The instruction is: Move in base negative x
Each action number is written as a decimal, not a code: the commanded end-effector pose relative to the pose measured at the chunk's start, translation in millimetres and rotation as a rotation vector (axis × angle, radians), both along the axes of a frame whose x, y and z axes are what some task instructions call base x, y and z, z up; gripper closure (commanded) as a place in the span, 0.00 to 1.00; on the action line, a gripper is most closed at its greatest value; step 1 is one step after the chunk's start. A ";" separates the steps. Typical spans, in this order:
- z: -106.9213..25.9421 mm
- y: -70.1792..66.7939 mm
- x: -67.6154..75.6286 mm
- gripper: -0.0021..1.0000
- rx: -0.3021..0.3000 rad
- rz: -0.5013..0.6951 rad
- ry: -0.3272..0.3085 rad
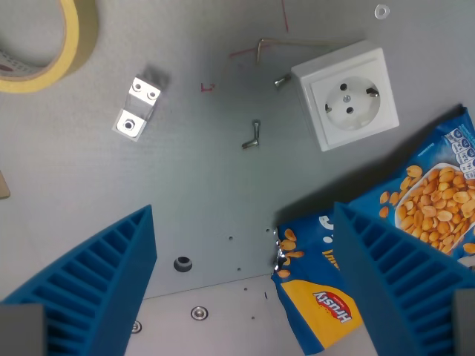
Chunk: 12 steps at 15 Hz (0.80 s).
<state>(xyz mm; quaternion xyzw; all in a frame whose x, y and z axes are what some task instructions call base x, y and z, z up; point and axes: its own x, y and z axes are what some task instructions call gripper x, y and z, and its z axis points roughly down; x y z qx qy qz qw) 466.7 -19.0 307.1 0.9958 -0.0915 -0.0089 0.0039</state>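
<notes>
My gripper (245,259) is open. Its two blue ribbed fingers (96,282) stand at the bottom left and bottom right of the wrist view, with nothing between them. They hover above a grey metal table (193,185). The right finger (401,274) overlaps a blue bag of peanuts (430,193) that lies on the table at the wrist view's right.
A white wall socket (346,95) lies at the upper right. A roll of yellow tape (52,44) is at the upper left. A small metal bracket (137,107) lies left of centre. A bent screw (252,136), a wire (286,43) and a washer (381,11) lie nearby.
</notes>
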 end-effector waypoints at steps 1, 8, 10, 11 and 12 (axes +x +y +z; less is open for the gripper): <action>2.1 -1.0 -5.1 0.00 0.000 0.000 -0.005; 0.2 -7.2 -41.9 0.00 0.000 0.000 -0.005; -1.0 -9.0 -52.4 0.00 0.000 0.000 -0.005; -1.7 -9.9 -57.7 0.00 0.000 0.000 -0.005; -2.4 -10.9 -62.9 0.00 0.000 0.000 -0.005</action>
